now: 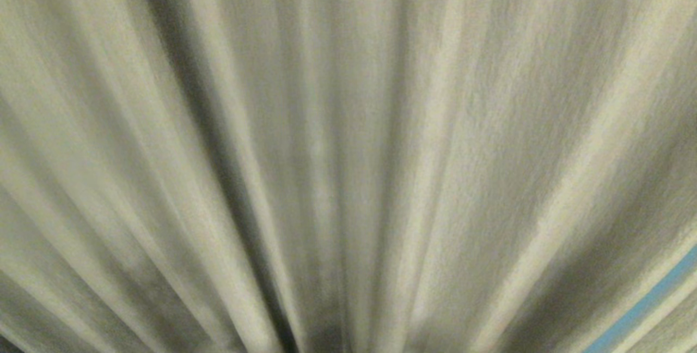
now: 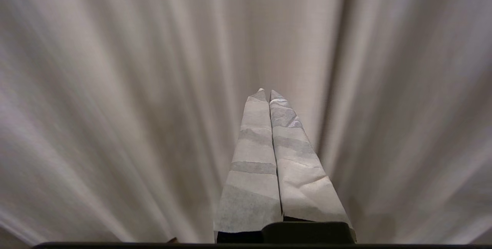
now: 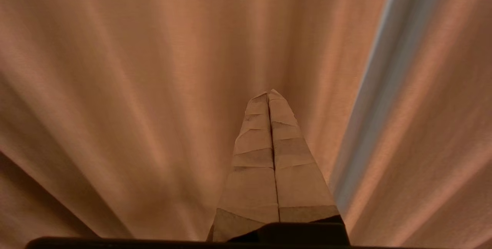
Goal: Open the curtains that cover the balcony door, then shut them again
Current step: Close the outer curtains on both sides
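Pleated cream-beige curtains [image 1: 348, 140] fill the whole head view, hanging close in front of me. Neither arm shows in the head view. In the left wrist view my left gripper [image 2: 266, 90] is shut, its tape-wrapped fingers pressed together with nothing between them, pointing at the curtains [image 2: 134, 87] a short way ahead. My right gripper [image 3: 268, 92] is likewise shut and empty, aimed at the curtain folds [image 3: 153, 68]. The balcony door is hidden behind the fabric.
A thin bluish strip [image 1: 642, 306] shows between folds at the lower right of the head view. The same pale blue-grey gap [image 3: 388, 76] runs between folds beside the right gripper.
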Robot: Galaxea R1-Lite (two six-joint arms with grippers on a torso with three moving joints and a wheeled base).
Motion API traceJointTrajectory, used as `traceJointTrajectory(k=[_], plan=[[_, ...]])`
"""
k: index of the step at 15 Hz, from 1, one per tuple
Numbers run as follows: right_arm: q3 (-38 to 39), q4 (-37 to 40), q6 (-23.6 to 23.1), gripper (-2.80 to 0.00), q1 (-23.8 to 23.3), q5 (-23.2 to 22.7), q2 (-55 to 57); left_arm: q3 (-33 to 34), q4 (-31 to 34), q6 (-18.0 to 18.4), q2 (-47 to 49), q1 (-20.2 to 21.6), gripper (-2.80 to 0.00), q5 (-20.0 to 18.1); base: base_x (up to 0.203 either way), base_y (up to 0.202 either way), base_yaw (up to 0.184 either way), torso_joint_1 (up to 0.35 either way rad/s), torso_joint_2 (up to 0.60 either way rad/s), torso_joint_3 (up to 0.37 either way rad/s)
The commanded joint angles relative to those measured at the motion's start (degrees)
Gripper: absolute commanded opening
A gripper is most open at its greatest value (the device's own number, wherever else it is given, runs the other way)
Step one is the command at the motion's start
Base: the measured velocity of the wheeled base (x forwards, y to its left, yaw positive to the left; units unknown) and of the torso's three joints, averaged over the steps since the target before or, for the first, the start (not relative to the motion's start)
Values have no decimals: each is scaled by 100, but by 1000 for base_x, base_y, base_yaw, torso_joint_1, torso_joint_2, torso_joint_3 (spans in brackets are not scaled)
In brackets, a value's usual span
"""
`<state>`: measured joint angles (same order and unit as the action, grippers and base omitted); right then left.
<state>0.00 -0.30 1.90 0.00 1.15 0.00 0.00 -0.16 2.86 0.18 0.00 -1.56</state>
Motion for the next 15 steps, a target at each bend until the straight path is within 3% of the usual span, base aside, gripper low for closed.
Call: traceJointTrajectory(k=[1,15], plan=[[0,-5,3,-280,0,0,0,0,-2,4,-18,0,-280,-2,0,0,0,0,0,0],[0,-5,3,-280,0,0,0,0,-2,-3,-18,0,-280,-2,0,0,0,0,0,0]])
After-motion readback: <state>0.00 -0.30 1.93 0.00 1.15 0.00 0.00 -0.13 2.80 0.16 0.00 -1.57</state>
